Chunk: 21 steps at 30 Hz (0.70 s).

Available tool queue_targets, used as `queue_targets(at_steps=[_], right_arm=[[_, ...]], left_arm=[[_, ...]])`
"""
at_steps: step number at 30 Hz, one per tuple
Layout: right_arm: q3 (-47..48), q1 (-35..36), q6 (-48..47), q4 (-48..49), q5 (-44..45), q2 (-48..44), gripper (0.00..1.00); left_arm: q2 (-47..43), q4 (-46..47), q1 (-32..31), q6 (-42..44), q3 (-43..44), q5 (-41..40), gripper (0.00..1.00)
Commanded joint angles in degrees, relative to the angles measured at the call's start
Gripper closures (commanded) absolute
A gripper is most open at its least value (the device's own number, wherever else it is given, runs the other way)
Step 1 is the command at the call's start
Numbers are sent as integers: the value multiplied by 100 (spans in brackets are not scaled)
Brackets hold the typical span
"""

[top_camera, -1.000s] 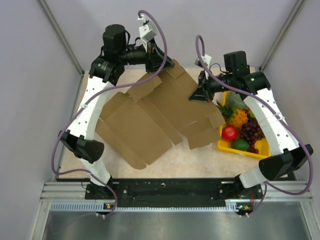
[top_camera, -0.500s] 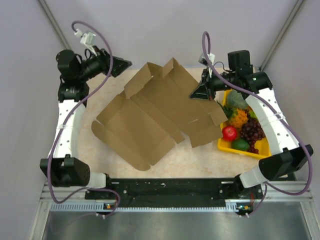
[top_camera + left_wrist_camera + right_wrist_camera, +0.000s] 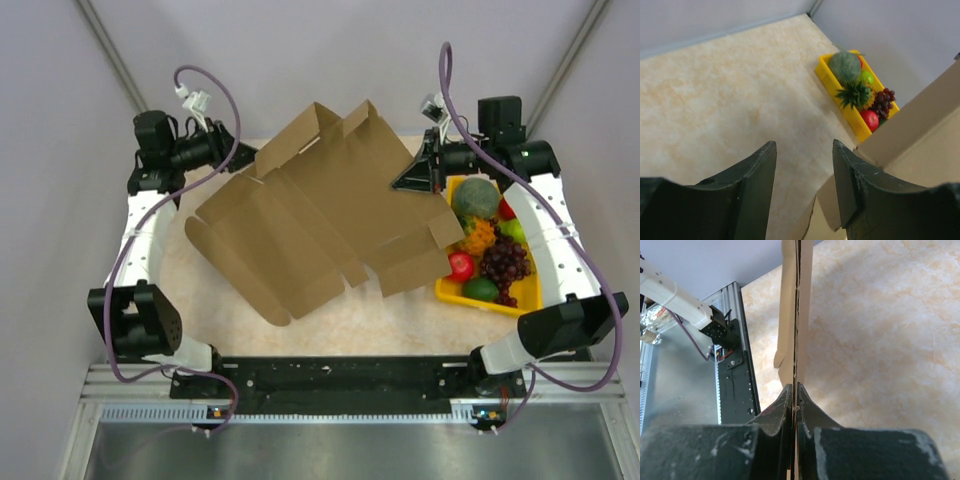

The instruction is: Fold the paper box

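Left arm (image 3: 140,225): I have it folded with the elbow low and the wrist raised, level with the far-left corner of the paper box (image 3: 320,220). The left gripper (image 3: 236,153) stands just beside that corner, fingers (image 3: 752,185) parted and empty. Right arm (image 3: 555,230): I have it reaching over the box's right edge, with the right gripper (image 3: 402,184) pinched flat on the cardboard.

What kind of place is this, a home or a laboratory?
Most likely a robot test cell: plain grey walls enclose the table, the left arm and the right arm stand on an aluminium rail, and a yellow tray holds seemingly artificial fruit.
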Motion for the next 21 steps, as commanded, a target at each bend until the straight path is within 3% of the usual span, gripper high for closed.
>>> queue_targets(at_steps=[1,6,13,18,21], right_arm=[[378,-111,92,246,-434,136,100],[475,-155,119,264,-514,268,100],[449,-173,136,264,-496,286,100],[467,-173,154,264,-715,224,100],[467,-173,154,272,-751,180,100]], left_arm=[[-232,563,21,113,-429,873,45],[-391,989,-23,-39,-958,1093,36],[-663,1200,-75,251,-1230,847,48],[-576,279,-207,952,-932,118,50],[-663,277,-409,1304,-976,169,42]])
